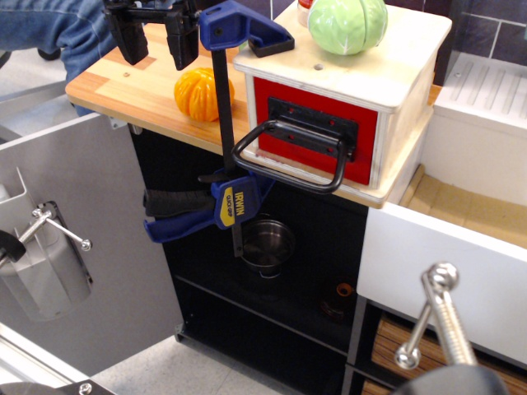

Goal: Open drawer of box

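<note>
The box (387,62) is pale plywood and sits on the wooden counter (123,86), right of centre. Its red drawer (366,140) faces me and looks pushed in, flush with the box front. A large black loop handle (290,164) hangs down from a black plate on the red front. My gripper (155,37) is at the top left, above the counter. Its two black fingers (181,41) are spread apart with nothing between them. It is well to the left of the handle and touches nothing.
A green cabbage (347,25) sits on the box. An orange pumpkin (198,92) lies just left of it. A blue bar clamp (230,202) grips the counter edge next to the handle. A metal cup (268,245) stands below. White cabinet door (90,197) left, white sink (428,247) right.
</note>
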Motion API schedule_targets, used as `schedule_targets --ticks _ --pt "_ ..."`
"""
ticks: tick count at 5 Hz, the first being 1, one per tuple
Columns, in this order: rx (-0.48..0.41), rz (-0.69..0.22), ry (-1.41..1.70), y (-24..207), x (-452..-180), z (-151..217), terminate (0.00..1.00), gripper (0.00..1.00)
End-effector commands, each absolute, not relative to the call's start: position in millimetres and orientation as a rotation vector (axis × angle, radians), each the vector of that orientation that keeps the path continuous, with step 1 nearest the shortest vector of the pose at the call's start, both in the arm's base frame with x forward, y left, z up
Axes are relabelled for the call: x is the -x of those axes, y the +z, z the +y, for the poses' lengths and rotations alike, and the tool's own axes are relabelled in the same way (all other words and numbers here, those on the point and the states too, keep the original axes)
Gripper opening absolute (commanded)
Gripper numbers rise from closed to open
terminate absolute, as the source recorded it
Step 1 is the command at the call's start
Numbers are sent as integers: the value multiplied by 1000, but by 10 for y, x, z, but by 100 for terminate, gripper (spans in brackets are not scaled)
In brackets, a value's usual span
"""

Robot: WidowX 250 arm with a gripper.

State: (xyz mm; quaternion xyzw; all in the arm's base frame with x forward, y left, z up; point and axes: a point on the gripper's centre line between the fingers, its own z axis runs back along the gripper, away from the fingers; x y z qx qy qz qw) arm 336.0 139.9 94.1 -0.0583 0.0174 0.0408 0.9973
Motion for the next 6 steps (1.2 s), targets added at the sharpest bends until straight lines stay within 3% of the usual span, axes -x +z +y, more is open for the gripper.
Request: schedule_targets --ticks 1,3,4,6 --pt "117 35 82 941 -3360 1399 0 100" --pt "29 84 47 800 -2869 1647 0 100" --pt "63 61 -23 772 -2611 1592 0 100" --pt "185 -46 -86 860 -2562 991 0 100"
